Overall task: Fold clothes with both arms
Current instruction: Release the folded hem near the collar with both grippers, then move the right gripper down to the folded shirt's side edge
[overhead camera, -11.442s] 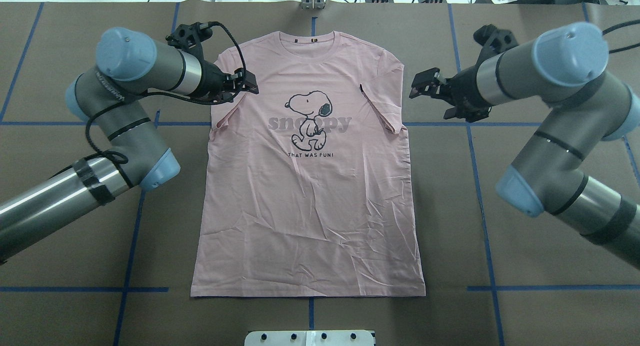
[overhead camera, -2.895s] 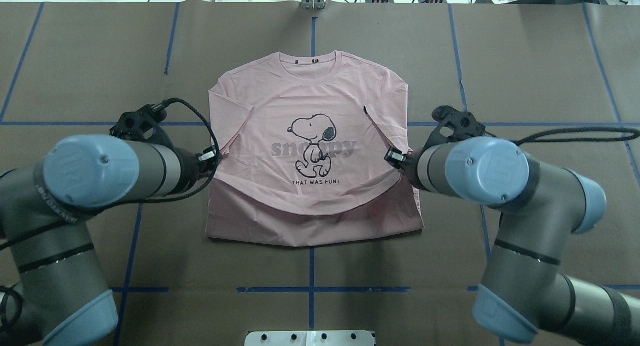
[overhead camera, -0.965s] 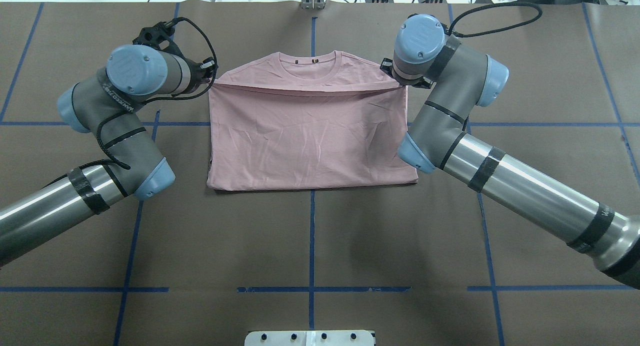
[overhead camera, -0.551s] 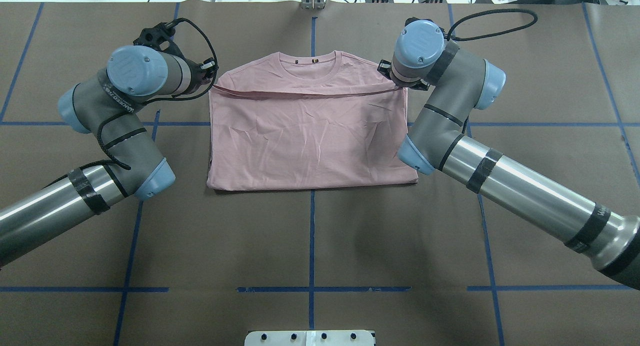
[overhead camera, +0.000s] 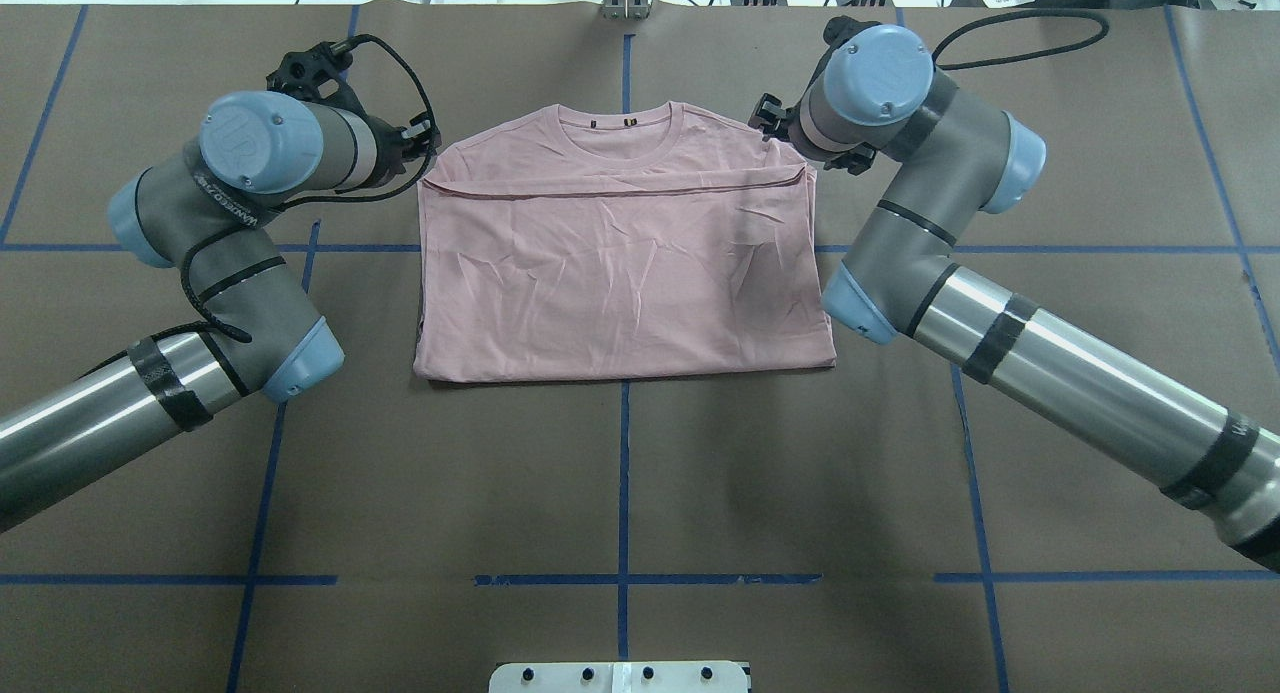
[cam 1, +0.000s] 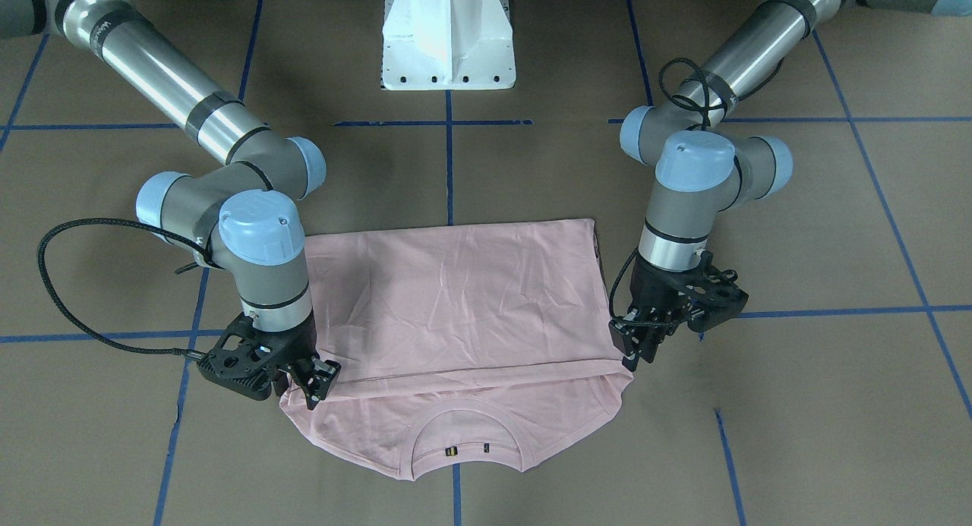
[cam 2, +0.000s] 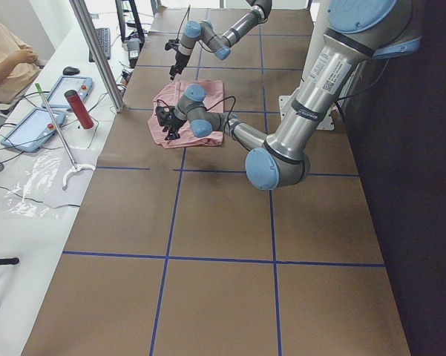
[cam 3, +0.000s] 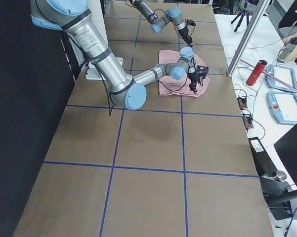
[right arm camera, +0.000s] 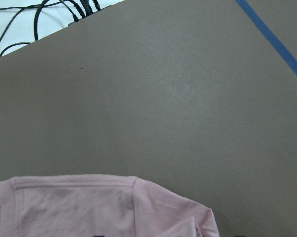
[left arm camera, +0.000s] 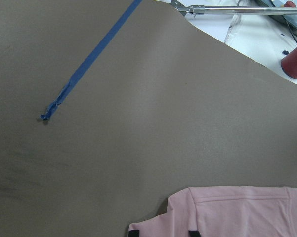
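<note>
The light pink T-shirt [overhead camera: 620,273] lies folded in half on the brown table, plain back side up, so the Snoopy print is hidden. Its hem edge lies flat just below the collar [overhead camera: 622,133]. In the front-facing view the T-shirt [cam 1: 456,298] has its collar nearest the camera. My left gripper [overhead camera: 425,158] is at the fold's left top corner, also seen in the front-facing view [cam 1: 636,350]. My right gripper [cam 1: 313,385] is at the other corner, mostly hidden under its wrist overhead [overhead camera: 788,153]. Both look open, with cloth [left arm camera: 237,212] [right arm camera: 89,207] lying loose below.
The white pedestal base [cam 1: 448,33] stands at the table's near edge [overhead camera: 620,678]. Blue tape lines cross the brown table cover [overhead camera: 620,493]. An operator's bench with tablets and a red bottle [cam 2: 79,109] [cam 3: 257,72] runs along the far side.
The hem edge, held slightly lifted and curved 0.6 s ago, now lies flat and straight below the collar. Both wrists have drawn slightly outward; the right one has also moved up.
</note>
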`<state>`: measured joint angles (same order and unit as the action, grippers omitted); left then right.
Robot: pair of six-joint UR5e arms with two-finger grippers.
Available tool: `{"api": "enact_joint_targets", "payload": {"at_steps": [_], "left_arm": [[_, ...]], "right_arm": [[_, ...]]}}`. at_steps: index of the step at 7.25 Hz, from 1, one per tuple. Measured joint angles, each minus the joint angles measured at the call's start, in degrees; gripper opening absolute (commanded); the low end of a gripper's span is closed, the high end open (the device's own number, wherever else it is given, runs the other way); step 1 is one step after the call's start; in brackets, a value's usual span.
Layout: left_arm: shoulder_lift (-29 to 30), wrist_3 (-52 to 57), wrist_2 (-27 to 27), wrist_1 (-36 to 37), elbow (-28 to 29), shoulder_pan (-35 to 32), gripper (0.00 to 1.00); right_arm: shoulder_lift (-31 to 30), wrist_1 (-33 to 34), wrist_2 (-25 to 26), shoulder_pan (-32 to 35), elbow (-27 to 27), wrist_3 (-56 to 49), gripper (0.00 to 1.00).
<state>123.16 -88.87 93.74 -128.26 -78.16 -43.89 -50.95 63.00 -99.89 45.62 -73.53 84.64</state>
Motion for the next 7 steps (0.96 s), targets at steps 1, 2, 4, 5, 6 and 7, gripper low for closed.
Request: {"api": "enact_joint_targets", "payload": {"at_steps": [1,2,4,5,6,7], "left_arm": [[-0.27,-0.15,1.00,-0.27,-0.97,-0.06,0.54],[-0.79,-0.24,1.47,-0.37,-1.99,-0.14,0.54],[-1.35,-0.40,1.69,-0.47,-2.96,-0.27,0.54],[-1.39,-1.05,1.70,-0.49,-3.50,-0.28,0.54],[-1.49,-1.86,1.69,-0.49,-3.99,-0.27,0.54],[-1.69,-2.26,1.66,-0.52,-4.26,-0.24,0.54]], "right_arm": [[-4.50,-0.23,-2.28,0.02,-6.46,2.02,1.00],[-10.26,-0.19,-3.25,-1.25,-14.29,4.80,0.87],[-18.66,0.17,-3.64,-6.01,-25.22,13.17,0.71],[-20.85,0.03,-3.29,-8.27,-26.90,19.30,0.71],[-22.39,-0.18,-2.52,-10.15,-27.46,23.35,0.71],[-23.10,-0.28,-1.52,-11.65,-27.39,25.12,0.71]]}}
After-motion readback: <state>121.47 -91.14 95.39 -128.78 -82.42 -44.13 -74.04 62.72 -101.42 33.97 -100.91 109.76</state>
